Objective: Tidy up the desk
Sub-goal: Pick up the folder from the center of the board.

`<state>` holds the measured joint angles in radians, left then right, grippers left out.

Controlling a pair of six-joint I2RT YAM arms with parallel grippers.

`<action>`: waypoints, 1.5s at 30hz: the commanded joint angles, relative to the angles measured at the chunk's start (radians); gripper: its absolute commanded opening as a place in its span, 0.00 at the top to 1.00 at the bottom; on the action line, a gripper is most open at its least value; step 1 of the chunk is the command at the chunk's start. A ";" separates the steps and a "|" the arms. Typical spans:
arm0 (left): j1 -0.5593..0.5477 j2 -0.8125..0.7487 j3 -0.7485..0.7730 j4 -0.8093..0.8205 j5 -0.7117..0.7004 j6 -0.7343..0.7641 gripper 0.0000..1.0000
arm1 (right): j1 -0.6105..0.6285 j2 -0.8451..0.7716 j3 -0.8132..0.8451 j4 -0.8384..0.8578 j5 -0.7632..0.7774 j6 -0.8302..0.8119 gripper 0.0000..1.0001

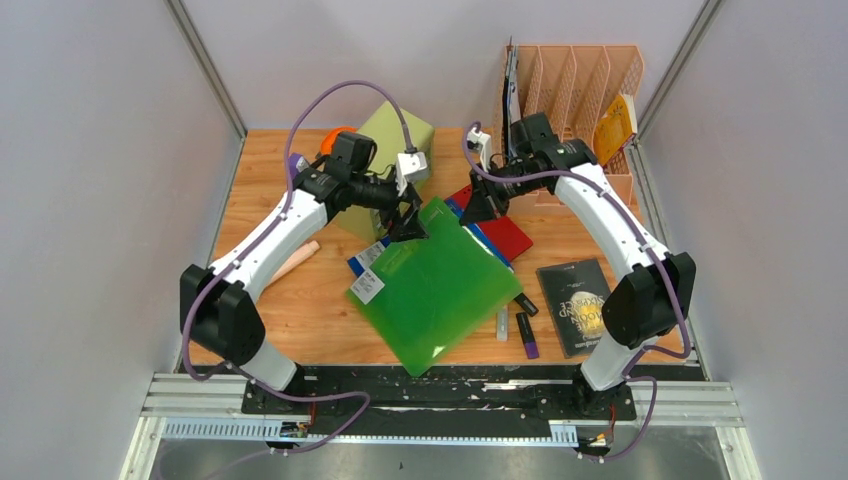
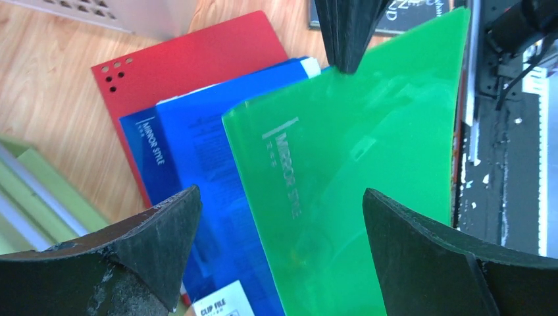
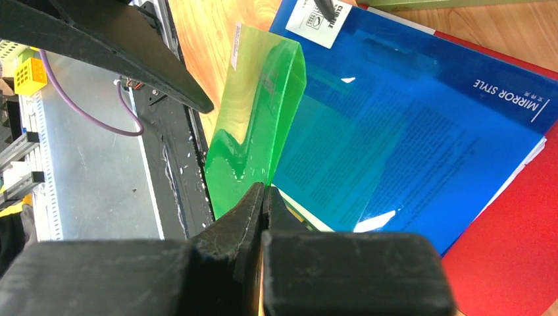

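Note:
A green folder (image 1: 430, 285) is tilted up off the wooden desk (image 1: 300, 320), over a blue folder (image 2: 197, 164) and a red folder (image 2: 191, 59). My right gripper (image 3: 264, 191) is shut on the far right edge of the green folder (image 3: 256, 125), holding that end raised. In the left wrist view, the right gripper's fingertips (image 2: 345, 39) pinch that edge. My left gripper (image 2: 283, 224) hangs open above the green folder's (image 2: 368, 151) left edge, its jaws wide apart and touching nothing. From above it sits at the folder's far left corner (image 1: 405, 222).
An olive-green drawer chest (image 1: 385, 140) stands at the back left and a peach file rack (image 1: 580, 80) at the back right. A dark book (image 1: 575, 300), a purple marker (image 1: 527, 335) and a grey pen (image 1: 502, 322) lie front right. A pink object (image 1: 295, 262) lies left.

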<state>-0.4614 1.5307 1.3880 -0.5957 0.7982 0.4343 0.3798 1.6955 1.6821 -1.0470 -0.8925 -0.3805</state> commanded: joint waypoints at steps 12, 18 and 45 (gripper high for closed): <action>0.000 0.165 0.172 -0.131 0.269 -0.036 0.16 | 0.029 -0.053 0.032 0.037 -0.027 -0.014 1.00; 0.000 0.195 0.215 -0.182 0.298 -0.041 0.41 | 0.031 -0.046 0.044 0.037 -0.014 -0.015 1.00; 0.001 -0.026 0.329 -0.094 0.398 -0.493 1.00 | 0.036 -0.172 0.311 0.056 0.189 0.063 0.25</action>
<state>-0.4595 1.6260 1.6772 -0.9218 1.1591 0.2028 0.4175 1.5929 1.9366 -1.0397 -0.7769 -0.3340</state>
